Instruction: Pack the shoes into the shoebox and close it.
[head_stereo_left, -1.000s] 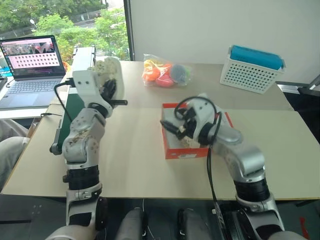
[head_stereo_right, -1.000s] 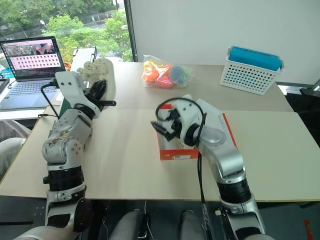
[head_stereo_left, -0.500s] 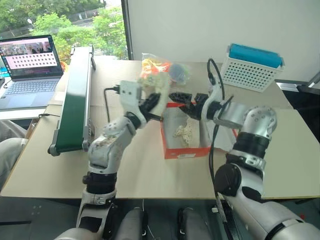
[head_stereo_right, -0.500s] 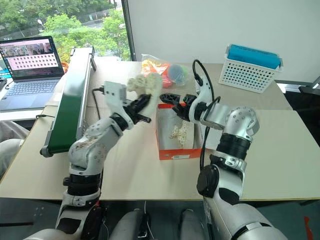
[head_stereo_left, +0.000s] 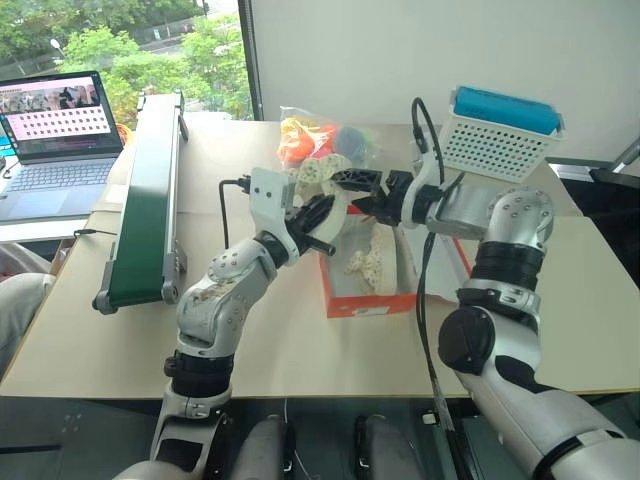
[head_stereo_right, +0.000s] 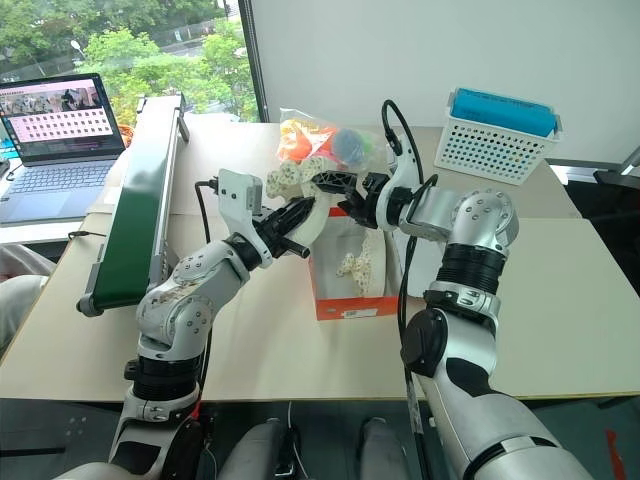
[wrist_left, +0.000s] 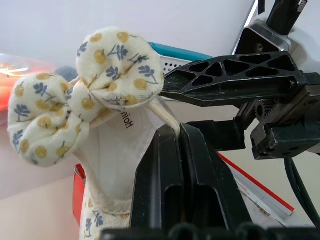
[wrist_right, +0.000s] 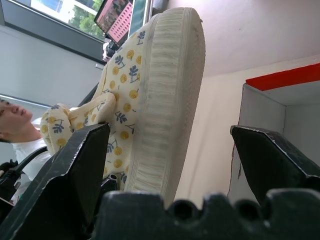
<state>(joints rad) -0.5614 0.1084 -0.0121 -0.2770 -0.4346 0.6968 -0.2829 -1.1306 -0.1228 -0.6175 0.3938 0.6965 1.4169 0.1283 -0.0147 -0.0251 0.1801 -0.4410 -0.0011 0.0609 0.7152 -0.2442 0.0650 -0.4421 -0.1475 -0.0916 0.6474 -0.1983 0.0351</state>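
My left gripper (head_stereo_left: 322, 222) is shut on the heel edge of a cream shoe (head_stereo_left: 325, 180) with a yellow and blue flower print and a bow (wrist_left: 100, 90). The shoe hangs above the left end of the orange-red shoebox (head_stereo_left: 365, 303). The second shoe (head_stereo_left: 368, 265) lies inside the box on its white floor. Coming from the right, my right gripper (head_stereo_left: 355, 190) stands open at the held shoe. In the right wrist view the shoe's ribbed sole (wrist_right: 165, 100) sits between the two fingers (wrist_right: 75, 165) with a gap on each side.
A long green conveyor (head_stereo_left: 150, 190) runs along the table's left side, with a laptop (head_stereo_left: 55, 125) beyond it. A clear bag of coloured things (head_stereo_left: 320, 135) and a white perforated basket (head_stereo_left: 500, 135) stand at the back. A person sits at the left.
My left arm has swung the shoe rightward from over the conveyor to above the box. My right gripper has lifted out of the box, rolled over and come up to the shoe.
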